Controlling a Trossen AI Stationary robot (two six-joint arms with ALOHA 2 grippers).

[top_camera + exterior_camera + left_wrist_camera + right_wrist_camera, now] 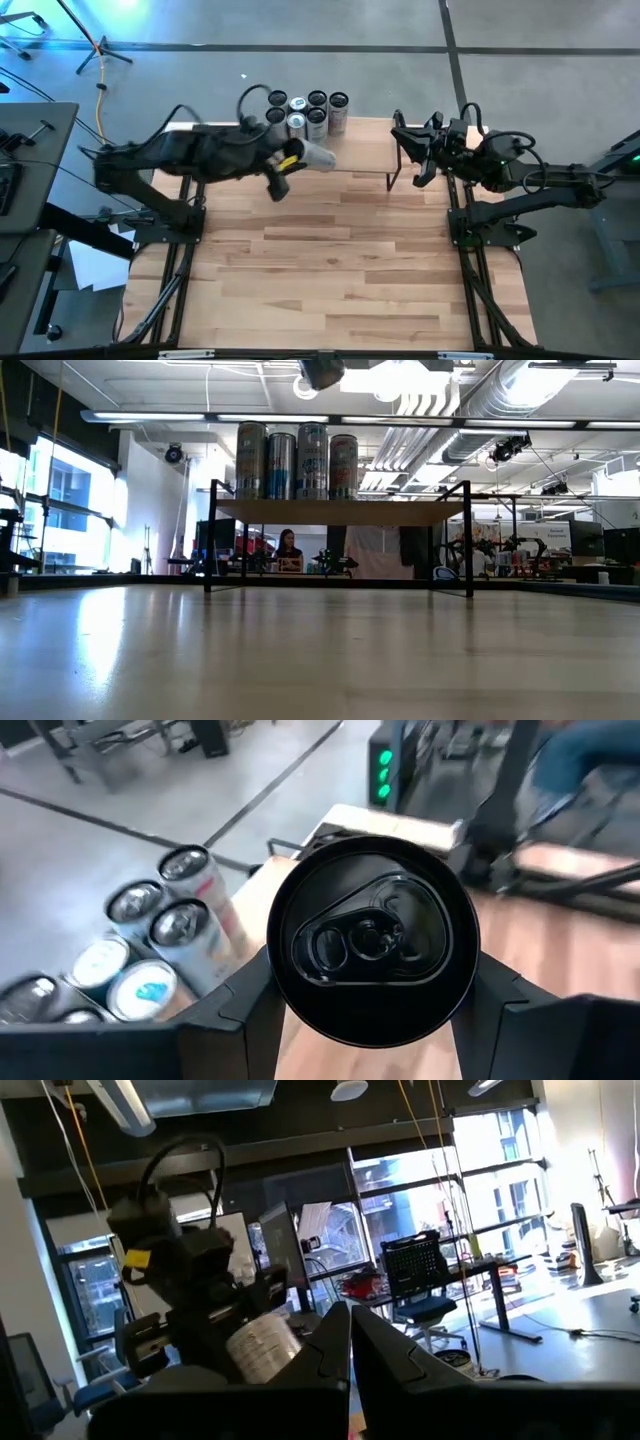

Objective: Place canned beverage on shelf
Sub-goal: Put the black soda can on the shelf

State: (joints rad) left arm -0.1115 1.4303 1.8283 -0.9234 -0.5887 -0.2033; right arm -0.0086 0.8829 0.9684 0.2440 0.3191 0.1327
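Above the shelf (345, 150), we note the left pincer (300, 160) clamped on a canned beverage (318, 157), held tilted beside the standing cans (308, 112). Right pincer (400, 152) rests closed, empty, near the surface's (330, 260) far right edge.

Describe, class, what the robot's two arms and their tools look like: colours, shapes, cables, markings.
Both arms are dark, jointed links. The left arm carries a looping black cable and a yellow tag near its tool. The right arm shows a green light; its tool has two slim, dark fingers.
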